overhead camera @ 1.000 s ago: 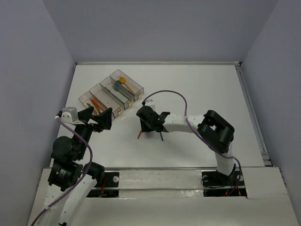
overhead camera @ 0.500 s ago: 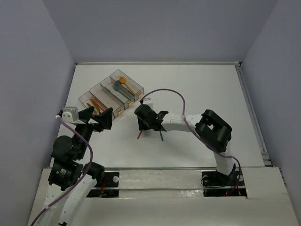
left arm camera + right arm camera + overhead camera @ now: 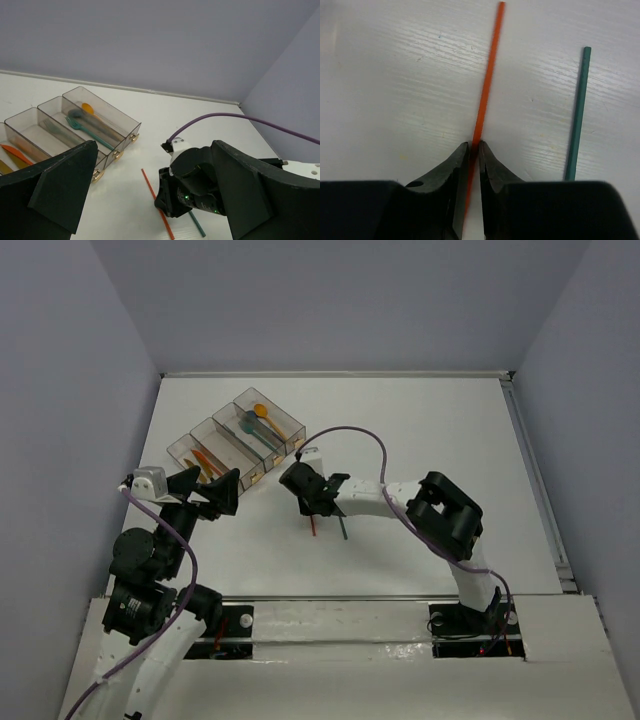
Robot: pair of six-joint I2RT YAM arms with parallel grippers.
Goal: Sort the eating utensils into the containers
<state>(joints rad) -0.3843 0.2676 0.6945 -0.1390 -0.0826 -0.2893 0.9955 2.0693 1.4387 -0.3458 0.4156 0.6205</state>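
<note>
In the top view the right gripper (image 3: pixel 474 150) had shifted toward 10 o'clock. The red stick (image 3: pixel 487 82) had swung with it, and the jaws were now pinching its middle, low at the desk (image 3: pixel 420 430). The green stick (image 3: pixel 577 110) lay just beside it at 3 o'clock, untouched. The left gripper (image 3: pixel 210 485) hovered with its jaws spread at 6 o'clock of the bins (image 3: pixel 112 111). The grasp appeared made. The carry to the bins at 10 o'clock was not yet done.
</note>
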